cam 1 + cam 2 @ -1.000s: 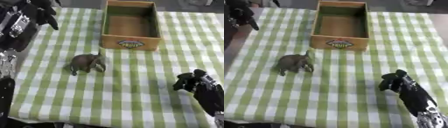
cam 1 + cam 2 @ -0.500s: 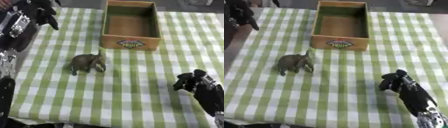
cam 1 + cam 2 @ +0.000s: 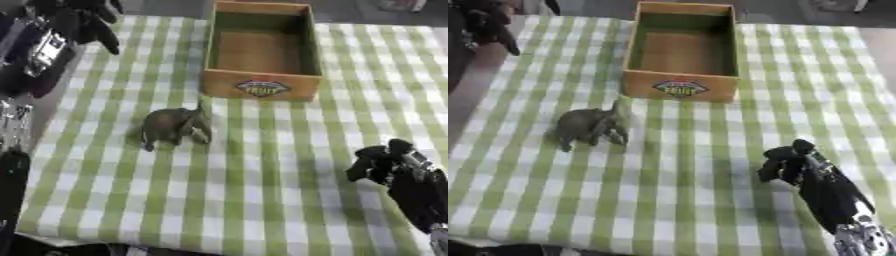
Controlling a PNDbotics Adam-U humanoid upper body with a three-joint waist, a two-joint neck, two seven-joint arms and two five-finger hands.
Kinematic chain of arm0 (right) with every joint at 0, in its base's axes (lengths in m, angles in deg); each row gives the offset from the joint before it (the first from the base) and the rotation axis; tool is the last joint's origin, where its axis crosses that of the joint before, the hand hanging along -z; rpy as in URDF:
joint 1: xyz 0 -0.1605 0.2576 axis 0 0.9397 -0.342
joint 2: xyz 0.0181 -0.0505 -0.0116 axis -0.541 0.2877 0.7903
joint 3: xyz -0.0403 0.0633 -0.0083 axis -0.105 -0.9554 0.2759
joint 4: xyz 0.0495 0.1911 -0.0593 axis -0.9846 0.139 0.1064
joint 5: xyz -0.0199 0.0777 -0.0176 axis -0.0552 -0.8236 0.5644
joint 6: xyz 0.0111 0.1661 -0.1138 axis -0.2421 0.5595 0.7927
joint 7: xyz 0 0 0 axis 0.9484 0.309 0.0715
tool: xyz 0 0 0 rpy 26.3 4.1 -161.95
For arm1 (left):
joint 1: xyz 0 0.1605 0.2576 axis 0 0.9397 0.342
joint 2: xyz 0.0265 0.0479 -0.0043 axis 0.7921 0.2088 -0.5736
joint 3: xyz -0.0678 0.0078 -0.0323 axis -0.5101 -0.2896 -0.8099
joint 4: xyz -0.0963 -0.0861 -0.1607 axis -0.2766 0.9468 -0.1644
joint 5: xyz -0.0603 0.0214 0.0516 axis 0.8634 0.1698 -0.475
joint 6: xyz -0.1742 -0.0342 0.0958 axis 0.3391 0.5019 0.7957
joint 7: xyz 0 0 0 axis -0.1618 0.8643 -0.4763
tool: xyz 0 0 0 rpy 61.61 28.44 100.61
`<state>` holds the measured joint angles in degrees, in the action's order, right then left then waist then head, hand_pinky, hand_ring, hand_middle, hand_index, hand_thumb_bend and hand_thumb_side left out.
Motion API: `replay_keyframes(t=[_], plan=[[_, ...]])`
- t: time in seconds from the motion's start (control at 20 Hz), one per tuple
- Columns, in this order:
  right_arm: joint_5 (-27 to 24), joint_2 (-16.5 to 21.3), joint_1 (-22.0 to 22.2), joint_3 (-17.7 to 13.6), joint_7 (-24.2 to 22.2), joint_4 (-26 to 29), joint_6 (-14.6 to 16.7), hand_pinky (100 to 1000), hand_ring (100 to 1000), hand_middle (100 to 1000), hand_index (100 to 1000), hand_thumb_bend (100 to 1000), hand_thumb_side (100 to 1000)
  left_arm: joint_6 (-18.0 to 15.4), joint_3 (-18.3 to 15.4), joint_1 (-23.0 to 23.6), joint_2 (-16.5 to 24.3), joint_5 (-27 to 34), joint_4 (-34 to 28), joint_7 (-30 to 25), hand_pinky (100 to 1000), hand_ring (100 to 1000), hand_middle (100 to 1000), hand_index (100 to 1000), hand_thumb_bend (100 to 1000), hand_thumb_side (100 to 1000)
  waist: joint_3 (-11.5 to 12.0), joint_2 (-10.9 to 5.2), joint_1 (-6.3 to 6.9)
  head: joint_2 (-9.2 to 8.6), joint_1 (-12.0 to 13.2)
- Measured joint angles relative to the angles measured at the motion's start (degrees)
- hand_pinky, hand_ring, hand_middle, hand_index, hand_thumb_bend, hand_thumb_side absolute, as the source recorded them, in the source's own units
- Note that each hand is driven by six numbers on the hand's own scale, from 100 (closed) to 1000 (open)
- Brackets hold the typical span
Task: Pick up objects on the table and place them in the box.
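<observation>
Step judged: approach, nothing yet grasped. A toy elephant (image 3: 175, 127) stood upright on the checked tablecloth (image 3: 262, 200) near the table's middle, just before the near wall of the wooden box (image 3: 261, 89), which sat at the far edge and was seen empty. The right hand (image 3: 787, 162) hovered near the right edge, fingers curled on nothing. The left hand (image 3: 87, 20) was raised at the far left corner; its fingers were open and empty. Next, a reach to the elephant was judged necessary.

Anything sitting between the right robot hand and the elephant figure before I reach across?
Nothing: in the left eye view only bare green-and-white checked tablecloth lies between the right robot hand and the small grey-brown toy elephant.
</observation>
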<state>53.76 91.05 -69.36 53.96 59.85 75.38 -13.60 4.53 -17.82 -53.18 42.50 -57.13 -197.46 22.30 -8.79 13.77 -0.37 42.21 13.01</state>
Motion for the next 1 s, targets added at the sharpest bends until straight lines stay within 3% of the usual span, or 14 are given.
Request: replay_keyframes(t=[0.2, 0.4, 0.65, 1.0], plan=[[0.0, 0.0, 0.0, 0.0, -0.1, 0.0, 0.0, 616, 610, 536, 697, 100, 1000, -5.7, 1.8, -2.2, 3.4, -5.9, 0.2, -2.7, 623, 661, 723, 824, 100, 239, -0.2, -0.04, 0.08, 0.00, 0.1], [0.0, 0.0, 0.0, 0.1, -0.2, 0.0, 0.0, 616, 610, 536, 697, 100, 1000, -11.9, 4.4, -4.7, 6.5, -13.1, 2.3, -5.2, 643, 692, 752, 839, 100, 154, -0.4, -0.20, 0.13, 0.01, 0.4], [0.0, 0.0, 0.0, 0.2, -0.3, 0.0, -0.1, 616, 610, 535, 697, 100, 1000, -16.9, 7.6, -7.8, 7.9, -21.4, 7.1, -6.1, 643, 691, 734, 830, 100, 156, -0.6, -0.34, 0.13, 0.02, 0.5], [0.0, 0.0, 0.0, 0.2, -0.4, 0.0, -0.2, 616, 610, 535, 697, 100, 1000, -18.6, 11.2, -10.5, 7.8, -30.0, 14.0, -4.7, 641, 685, 727, 831, 145, 256, -0.9, -0.38, 0.23, 0.02, 0.8]])
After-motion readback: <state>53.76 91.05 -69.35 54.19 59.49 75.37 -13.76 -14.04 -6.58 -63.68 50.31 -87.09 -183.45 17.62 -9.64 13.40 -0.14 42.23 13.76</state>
